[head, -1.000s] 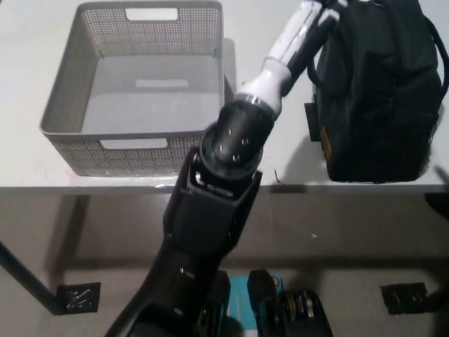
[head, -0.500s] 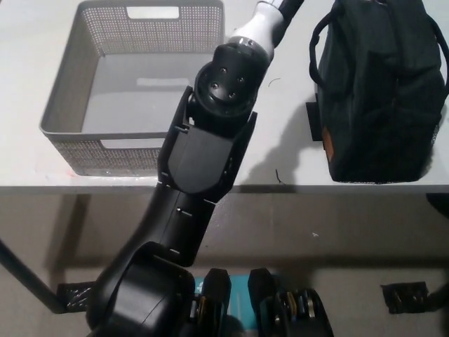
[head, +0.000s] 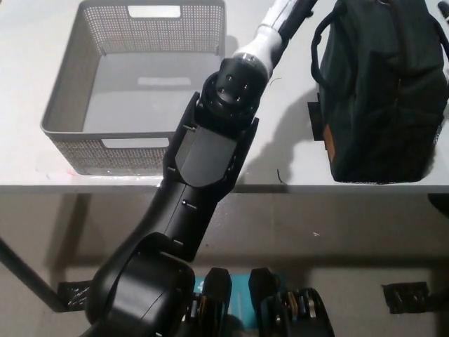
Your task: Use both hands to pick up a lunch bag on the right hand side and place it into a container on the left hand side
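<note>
A black lunch bag (head: 382, 91) stands upright on the right side of the white table (head: 291, 165), its carry handle (head: 319, 42) looping out on its left. To the left sits a grey mesh container (head: 133, 151) with nothing inside. My left arm (head: 210, 154) reaches diagonally across the table between the container and the bag. Its white forearm (head: 270, 35) runs off the top edge just left of the bag's handle, so the left hand is out of the picture. My right hand is not visible.
The table's front edge runs across the picture below the container and the bag. A strip of bare tabletop lies between them, partly covered by my arm. Below the edge is grey floor with black table feet (head: 77, 295).
My left arm has stretched further forward, and its elbow has moved further in over the table. The white hand seen by the bag's top a second ago has passed out of the top edge.
</note>
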Controlling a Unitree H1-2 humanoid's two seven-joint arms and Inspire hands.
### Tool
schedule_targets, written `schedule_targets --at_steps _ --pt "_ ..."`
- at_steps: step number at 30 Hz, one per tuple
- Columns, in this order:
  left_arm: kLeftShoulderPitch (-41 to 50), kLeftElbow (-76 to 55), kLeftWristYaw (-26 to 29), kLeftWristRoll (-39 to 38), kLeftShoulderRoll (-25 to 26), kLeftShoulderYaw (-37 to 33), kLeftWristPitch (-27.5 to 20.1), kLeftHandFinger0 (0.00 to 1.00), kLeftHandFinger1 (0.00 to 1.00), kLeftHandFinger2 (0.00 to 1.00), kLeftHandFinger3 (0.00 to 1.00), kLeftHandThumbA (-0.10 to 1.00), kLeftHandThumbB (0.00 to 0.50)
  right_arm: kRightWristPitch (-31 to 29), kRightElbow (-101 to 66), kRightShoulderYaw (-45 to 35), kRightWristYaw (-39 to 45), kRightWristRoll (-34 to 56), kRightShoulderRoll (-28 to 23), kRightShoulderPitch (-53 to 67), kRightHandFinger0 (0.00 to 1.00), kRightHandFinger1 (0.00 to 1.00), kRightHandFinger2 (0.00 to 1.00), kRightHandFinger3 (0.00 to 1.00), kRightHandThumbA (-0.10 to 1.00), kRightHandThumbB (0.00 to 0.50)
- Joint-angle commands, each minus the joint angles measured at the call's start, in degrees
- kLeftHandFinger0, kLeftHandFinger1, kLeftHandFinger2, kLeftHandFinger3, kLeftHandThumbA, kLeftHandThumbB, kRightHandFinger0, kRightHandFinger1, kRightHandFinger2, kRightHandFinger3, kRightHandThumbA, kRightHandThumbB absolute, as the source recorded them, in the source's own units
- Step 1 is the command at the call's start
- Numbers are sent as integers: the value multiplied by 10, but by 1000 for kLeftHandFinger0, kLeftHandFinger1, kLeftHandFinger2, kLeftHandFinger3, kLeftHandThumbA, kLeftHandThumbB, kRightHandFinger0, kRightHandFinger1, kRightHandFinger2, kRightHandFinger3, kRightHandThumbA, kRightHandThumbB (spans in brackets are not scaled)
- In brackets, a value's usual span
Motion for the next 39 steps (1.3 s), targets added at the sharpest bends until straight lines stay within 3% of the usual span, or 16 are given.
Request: schedule_targets --at_steps 1,2,8,10,13,17,20,22,27,28,30,33,35,36,39 --pt "-28 14 20 -12 -5 6 -10 1000 1000 1000 1000 1000 344 -60 41 -4 29 3 0 -45 1000 1000 1000 1000 1000 151" --pt "-33 29 23 -20 -8 13 -6 1000 1000 1000 1000 1000 365 -67 50 -2 32 1 1 -44 1000 1000 1000 1000 1000 157" --pt "-33 93 25 -33 -15 20 -44 1000 1000 1000 1000 1000 327 -87 90 -5 47 4 7 -40 1000 1000 1000 1000 1000 139" --pt "-27 105 25 -32 -18 17 -50 1000 1000 1000 1000 1000 329 -84 101 -11 51 12 12 -38 1000 1000 1000 1000 1000 162" --pt "-15 127 21 -34 -22 13 -59 1000 1000 1000 1000 1000 346 -85 117 -14 58 13 22 -32 1000 1000 1000 1000 1000 127" --pt "1 149 21 -27 -25 2 -69 1000 1000 1000 1000 1000 332 -90 140 -20 70 19 38 -25 1000 1000 1000 1000 1000 133" --pt "13 188 23 -23 -31 -7 -98 1000 1000 1000 1000 1000 297 -98 160 -26 66 20 61 -16 1000 1000 1000 1000 1000 182" --pt "18 213 23 -23 -33 -10 -117 1000 1000 1000 1000 1000 318 -105 172 -29 65 21 76 -12 1000 1000 1000 1000 1000 204" --pt "22 269 27 -19 -38 -17 -159 1000 1000 1000 1000 1000 307 -104 183 -46 80 40 113 2 1000 1000 1000 1000 1000 188" --pt "23 281 30 -13 -39 -23 -156 1000 1000 1000 1000 1000 357 -103 183 -53 82 47 125 7 1000 1000 1000 1000 1000 183" --pt "25 297 34 -14 -42 -25 -161 1000 1000 1000 1000 1000 368 -114 183 -54 81 48 140 13 1000 1000 1000 1000 1000 182" --pt "33 318 41 -2 -45 -41 -175 1000 1000 1000 1000 1000 333 -128 177 -58 84 54 168 28 1000 1000 1000 1000 1000 148" --pt "35 326 47 -5 -48 -44 -173 1000 1000 1000 1000 1000 341 -134 170 -58 78 55 187 36 1000 1000 1000 1000 1000 161" --pt "36 329 50 -8 -51 -45 -173 1000 1000 1000 1000 1000 319 -133 163 -61 71 60 198 41 1000 1000 1000 1000 1000 174" --pt "28 335 41 -7 -51 -53 -176 1000 1000 1000 1000 1000 325 -134 128 -48 50 50 221 55 1000 1000 1000 1000 1000 155"
